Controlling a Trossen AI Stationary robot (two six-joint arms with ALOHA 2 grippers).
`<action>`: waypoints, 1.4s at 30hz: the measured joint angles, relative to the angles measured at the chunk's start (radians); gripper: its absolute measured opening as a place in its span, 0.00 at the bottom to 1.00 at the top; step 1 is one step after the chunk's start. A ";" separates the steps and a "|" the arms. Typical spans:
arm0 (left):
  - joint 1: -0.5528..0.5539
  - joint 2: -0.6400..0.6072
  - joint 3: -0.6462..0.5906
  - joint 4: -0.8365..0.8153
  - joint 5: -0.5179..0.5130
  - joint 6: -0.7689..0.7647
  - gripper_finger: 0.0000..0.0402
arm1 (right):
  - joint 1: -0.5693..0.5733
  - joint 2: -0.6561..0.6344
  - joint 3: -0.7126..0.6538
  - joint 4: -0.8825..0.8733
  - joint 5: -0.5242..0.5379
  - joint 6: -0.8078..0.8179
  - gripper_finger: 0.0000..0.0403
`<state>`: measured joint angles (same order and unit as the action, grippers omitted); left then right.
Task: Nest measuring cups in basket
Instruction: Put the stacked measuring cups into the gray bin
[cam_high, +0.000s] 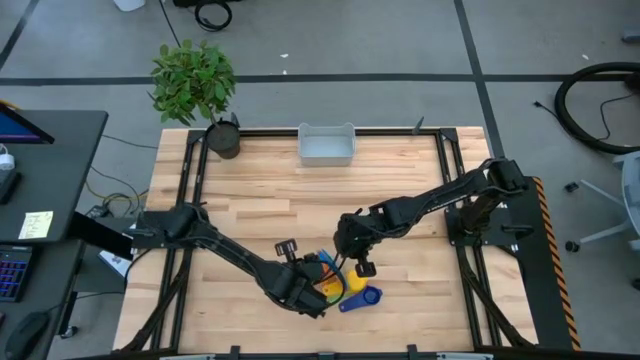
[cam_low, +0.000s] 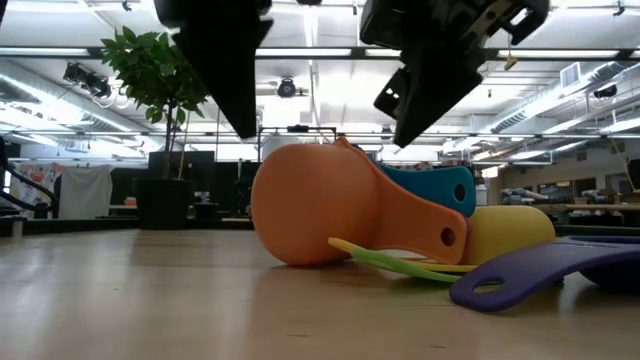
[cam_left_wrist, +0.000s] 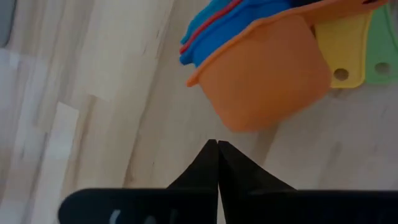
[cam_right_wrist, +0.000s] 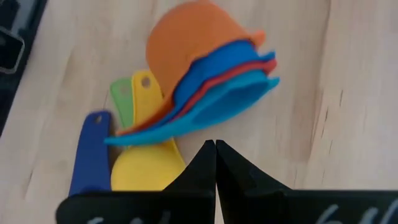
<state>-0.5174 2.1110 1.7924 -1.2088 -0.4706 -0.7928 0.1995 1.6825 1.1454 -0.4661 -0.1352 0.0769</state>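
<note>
The wooden bench (cam_high: 400, 175) carries everything, framed by dark rails, with a leafy plant (cam_high: 194, 78) in a dark pot (cam_high: 224, 138) at its far left corner. The two dark arms reach in from either side and meet near the front edge: the left claw (cam_high: 312, 292) hangs raised beside the pile of cups, its two fingers pressed tip to tip with nothing between them, and the right claw (cam_high: 365, 268) hangs just above the same pile, likewise closed and holding nothing. The basket (cam_high: 327, 144) — pale, low-walled — stands at the far edge of the bench, well apart from both claws and from the cups. The measuring cups (cam_right_wrist: 199, 93) lie in a loose heap on the wood between the claws, tipped on their sides: the orange cup (cam_low: 310, 215) is the biggest, its bowl resting on the bench, with blue, red and light blue ones fanned against it. A yellow cup (cam_right_wrist: 146, 168) lies just beside them, a green handle (cam_right_wrist: 121, 96) pokes out under the orange one, and a dark blue handle (cam_right_wrist: 87, 155) — lying flat — sits at the outer edge of the heap.
</note>
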 joint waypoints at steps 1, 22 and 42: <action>-0.001 0.010 0.000 0.000 0.001 -0.008 0.00 | -0.005 0.000 -0.006 0.019 -0.005 0.002 0.01; 0.015 0.078 -0.001 0.037 0.036 0.004 0.00 | -0.044 0.100 -0.124 0.356 -0.139 0.017 0.01; 0.092 0.129 -0.001 0.157 0.037 0.128 0.00 | -0.038 0.128 -0.096 0.493 -0.265 0.056 0.01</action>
<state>-0.4255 2.2402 1.7916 -1.0513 -0.4332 -0.6647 0.1612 1.8107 1.0489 0.0270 -0.4000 0.1326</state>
